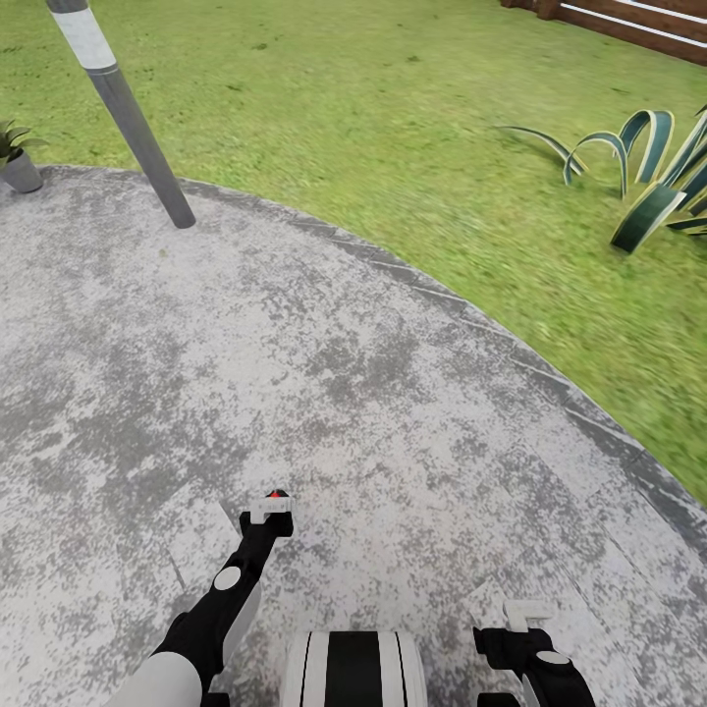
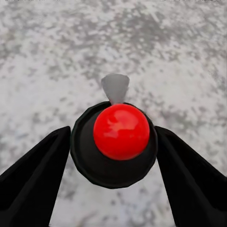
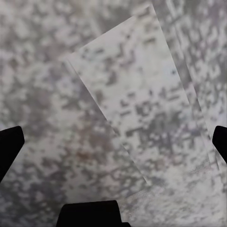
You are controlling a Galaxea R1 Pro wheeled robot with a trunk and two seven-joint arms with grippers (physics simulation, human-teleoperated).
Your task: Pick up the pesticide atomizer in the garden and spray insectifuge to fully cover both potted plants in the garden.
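Observation:
My left gripper (image 1: pixel 270 508) is shut on the pesticide atomizer (image 2: pixel 121 131). Its round red top and dark body sit between the two black fingers (image 2: pixel 35 170), and a grey nozzle points away over the patio. From the head camera the red top (image 1: pixel 278 493) just peeks out at the gripper's tip. One potted plant (image 1: pixel 12 147), green leaves in a small grey pot, stands at the patio's far left edge, well away from both arms. My right gripper (image 1: pixel 527 614) hangs open low on the right, with nothing between its fingers (image 3: pixel 9 146).
A grey lamp post (image 1: pixel 128 113) with a white band rises from the patio's far left. The round grey stone patio (image 1: pixel 324 393) curves into lawn (image 1: pixel 412 128) on the right. A large striped agave (image 1: pixel 648 187) and a wooden fence (image 1: pixel 628 20) lie far right.

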